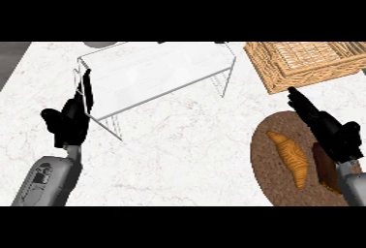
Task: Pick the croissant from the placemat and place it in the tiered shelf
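Right hand [330,130] hangs open just right of the croissant [292,157]; its length runs near-to-far; nearer than my left hand [69,122].

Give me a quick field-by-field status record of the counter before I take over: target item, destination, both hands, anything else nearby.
croissant: lying on the placemat, not held
placemat: round, brown, at the view's lower right
tiered shelf: pale, upper centre-left, nothing seen on its top tier
left hand: open, fingers up, beside the shelf's left end
right hand: open, above the placemat's right side, right of the croissant
wicker basket: upper right corner
task step: pick not yet done
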Robot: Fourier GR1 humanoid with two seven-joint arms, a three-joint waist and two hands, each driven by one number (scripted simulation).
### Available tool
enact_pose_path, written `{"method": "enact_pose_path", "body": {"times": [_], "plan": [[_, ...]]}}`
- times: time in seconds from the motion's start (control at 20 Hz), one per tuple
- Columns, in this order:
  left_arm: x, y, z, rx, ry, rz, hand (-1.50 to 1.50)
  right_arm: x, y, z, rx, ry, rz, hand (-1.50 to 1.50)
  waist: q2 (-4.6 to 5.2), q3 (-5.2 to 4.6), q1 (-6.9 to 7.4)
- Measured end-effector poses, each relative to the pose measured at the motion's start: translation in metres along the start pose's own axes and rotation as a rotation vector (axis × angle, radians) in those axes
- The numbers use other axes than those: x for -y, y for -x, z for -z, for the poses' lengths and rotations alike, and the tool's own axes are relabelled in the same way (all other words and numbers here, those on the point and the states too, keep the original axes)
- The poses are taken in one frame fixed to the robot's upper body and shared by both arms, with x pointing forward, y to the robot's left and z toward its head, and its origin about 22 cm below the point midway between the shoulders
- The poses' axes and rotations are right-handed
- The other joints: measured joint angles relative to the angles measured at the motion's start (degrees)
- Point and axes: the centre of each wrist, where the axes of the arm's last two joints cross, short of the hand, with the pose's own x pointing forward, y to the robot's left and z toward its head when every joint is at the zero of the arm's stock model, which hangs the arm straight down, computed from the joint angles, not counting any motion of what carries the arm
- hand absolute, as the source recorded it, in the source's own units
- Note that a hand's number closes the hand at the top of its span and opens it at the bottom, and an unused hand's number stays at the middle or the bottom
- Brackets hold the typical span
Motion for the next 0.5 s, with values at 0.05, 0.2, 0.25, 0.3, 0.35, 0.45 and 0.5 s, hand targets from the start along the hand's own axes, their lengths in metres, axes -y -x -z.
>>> {"method": "enact_pose_path", "body": {"times": [0.05,0.2,0.25,0.3,0.35,0.45,0.5], "plan": [[0.0,-0.002,0.0,-0.006,0.004,-0.004,0.0,0.001,-0.001,0.0,0.014,-0.015,0.014,1.5,-0.03,-0.17,0.14],[-0.002,-0.002,-0.003,0.0,-0.009,-0.003,0.0,-0.005,-0.014,0.012,0.117,-0.134,0.106,1.5,-0.21,-0.32,1.27],[-0.006,-0.004,-0.005,0.004,-0.024,0.003,0.0,-0.007,-0.02,0.015,0.166,-0.185,0.144,1.5,-0.32,-0.3,1.77],[-0.01,-0.005,-0.005,0.006,-0.041,0.007,0.0,-0.009,-0.026,0.018,0.218,-0.245,0.182,1.5,-0.4,-0.29,2.11],[-0.013,-0.006,-0.008,0.0,-0.05,0.0,0.0,-0.001,-0.027,0.018,0.225,-0.192,0.156,-1.5,-0.48,-0.33,2.17],[-0.014,-0.009,-0.012,-0.011,-0.053,-0.014,0.0,0.007,-0.02,0.025,0.216,-0.167,0.27,-1.5,-0.38,-0.32,2.55],[-0.014,-0.011,-0.013,-0.018,-0.057,-0.015,0.0,0.012,-0.016,0.025,0.227,-0.185,0.328,-1.5,-0.37,-0.31,2.49]]}}
